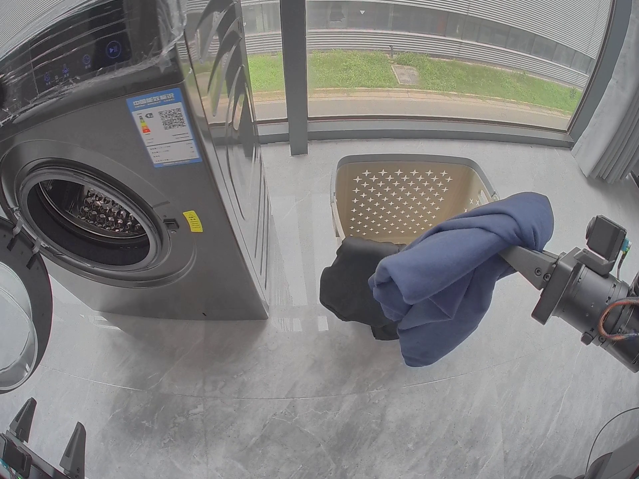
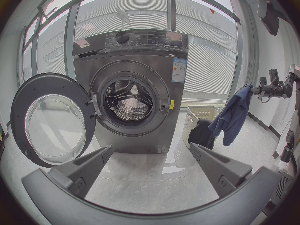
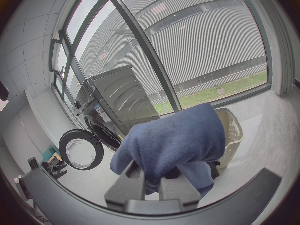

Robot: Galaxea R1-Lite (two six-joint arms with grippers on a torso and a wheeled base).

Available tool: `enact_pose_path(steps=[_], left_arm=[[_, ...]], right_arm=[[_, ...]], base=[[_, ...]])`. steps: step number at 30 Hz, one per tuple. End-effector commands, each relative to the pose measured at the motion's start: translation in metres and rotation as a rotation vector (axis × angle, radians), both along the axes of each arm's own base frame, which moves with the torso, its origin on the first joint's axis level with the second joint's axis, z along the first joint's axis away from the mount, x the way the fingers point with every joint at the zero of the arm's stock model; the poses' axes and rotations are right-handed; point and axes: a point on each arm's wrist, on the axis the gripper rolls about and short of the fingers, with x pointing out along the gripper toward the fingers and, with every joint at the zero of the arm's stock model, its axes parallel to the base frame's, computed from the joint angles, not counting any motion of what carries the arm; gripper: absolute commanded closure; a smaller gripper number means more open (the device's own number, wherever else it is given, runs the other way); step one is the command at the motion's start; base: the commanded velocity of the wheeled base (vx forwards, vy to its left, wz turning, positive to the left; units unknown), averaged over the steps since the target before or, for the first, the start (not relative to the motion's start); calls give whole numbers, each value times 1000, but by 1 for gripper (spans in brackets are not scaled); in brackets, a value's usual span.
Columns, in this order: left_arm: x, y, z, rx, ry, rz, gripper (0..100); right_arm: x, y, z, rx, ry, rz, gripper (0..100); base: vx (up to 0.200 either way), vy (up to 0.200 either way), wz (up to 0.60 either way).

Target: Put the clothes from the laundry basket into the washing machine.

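A beige laundry basket (image 1: pixel 406 194) stands on the floor to the right of the grey washing machine (image 1: pixel 133 167). The machine's round door (image 1: pixel 20 314) is swung open and its drum (image 1: pixel 100 214) shows. A black garment (image 1: pixel 353 287) hangs over the basket's near rim. My right gripper (image 1: pixel 518 258) is shut on a blue sweatshirt (image 1: pixel 452 267), which hangs in the air above the basket's near right corner. In the right wrist view the blue sweatshirt (image 3: pixel 178 138) drapes over the shut right gripper (image 3: pixel 153 181). My left gripper (image 2: pixel 150 153) is open, low in front of the machine.
Floor-to-ceiling windows (image 1: pixel 432 41) with a dark pillar (image 1: pixel 293 61) run behind the basket. A grey curtain (image 1: pixel 609 121) hangs at the far right. Bare grey tiled floor (image 1: pixel 266 394) lies between the machine, the basket and me.
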Motion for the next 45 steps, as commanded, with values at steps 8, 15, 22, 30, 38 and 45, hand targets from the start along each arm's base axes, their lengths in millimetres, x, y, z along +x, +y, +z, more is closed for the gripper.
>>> enact_pose_path(steps=[8, 15, 22, 30, 38, 45], left_arm=[[1, 0, -4, 0, 11, 0, 0], [1, 0, -4, 0, 13, 0, 0], [1, 0, -4, 0, 11, 0, 0], [1, 0, -4, 0, 11, 0, 0], [1, 0, -4, 0, 13, 0, 0], [1, 0, -4, 0, 14, 0, 0]], right_arm=[[2, 2, -3, -10, 12, -2, 100], [3, 1, -3, -11, 13, -6, 100], [3, 0, -4, -12, 16, -9, 100], [3, 0, -4, -11, 16, -11, 100], [3, 0, -4, -10, 15, -11, 100], [3, 1, -4, -10, 15, -9, 100]], base=[[-75, 0, 0], [-200, 0, 0], [-143, 0, 0], [0, 75, 0], [0, 200, 0], [0, 200, 0]])
